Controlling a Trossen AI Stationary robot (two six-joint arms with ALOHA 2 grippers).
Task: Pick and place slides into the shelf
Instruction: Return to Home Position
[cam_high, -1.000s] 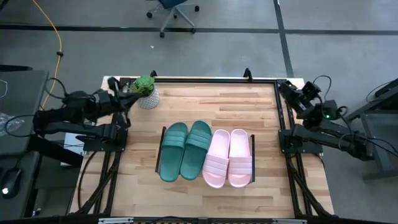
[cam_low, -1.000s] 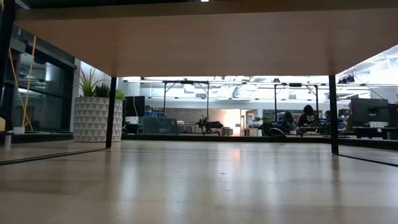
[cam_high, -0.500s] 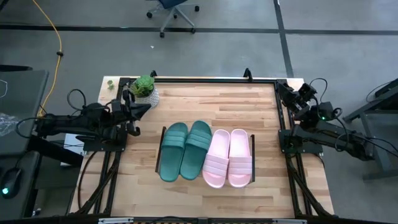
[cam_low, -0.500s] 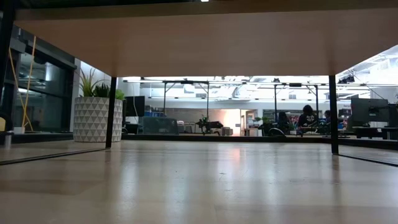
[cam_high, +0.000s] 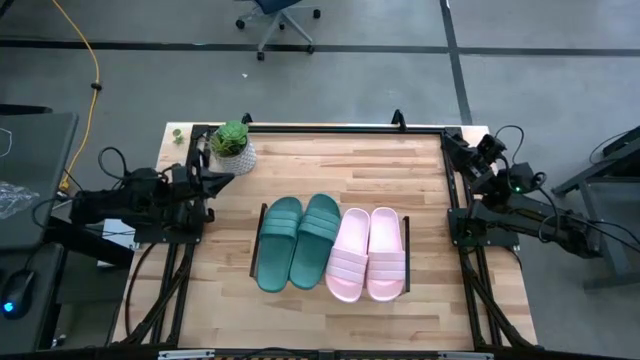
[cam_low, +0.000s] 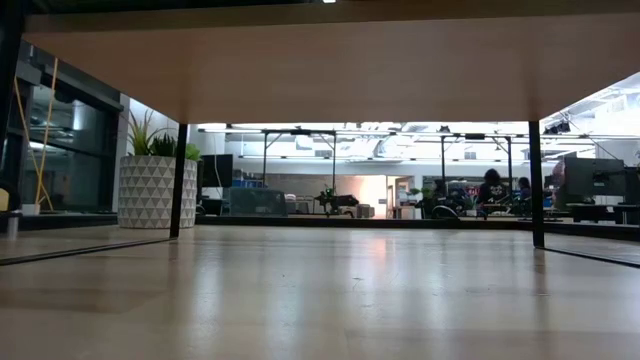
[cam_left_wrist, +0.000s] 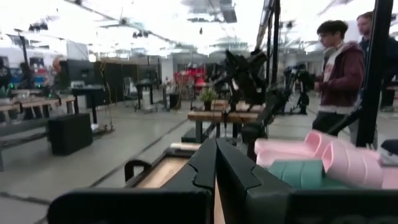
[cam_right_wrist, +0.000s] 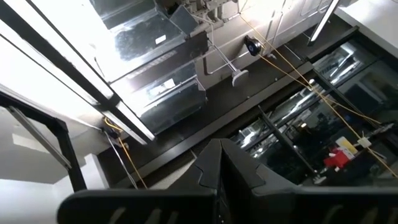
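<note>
- Load: all four slides lie side by side on the shelf (cam_high: 406, 236) at mid-table. The green slides (cam_high: 298, 243) take the left half and the pink slides (cam_high: 367, 254) touch them on the right. No slide lies loose on the table (cam_high: 330, 165).
- Left gripper (cam_high: 222, 178): at the table's left edge, just beside the potted plant (cam_high: 234, 148), aimed across toward the shelf. Its wrist view shows the fingers pressed together and holding nothing.
- Right gripper (cam_high: 452, 143): at the far right corner, over the table's frame and well apart from the shelf. Its wrist view faces the ceiling, with the fingers closed and empty.
- Assessment: placing appears finished. Only parking both arms remains.
- Recommendation, left arm: draw it straight back along its own line and away from the plant, with no sideways sweep. The pot is the one thing near enough to be knocked.
- Recommendation, right arm: fold it in over its own side, never dipping toward the pink slides.
- Note: a person (cam_left_wrist: 339, 68) stands in the room beyond the right arm, so keep that arm's travel inside the table frame.
</note>
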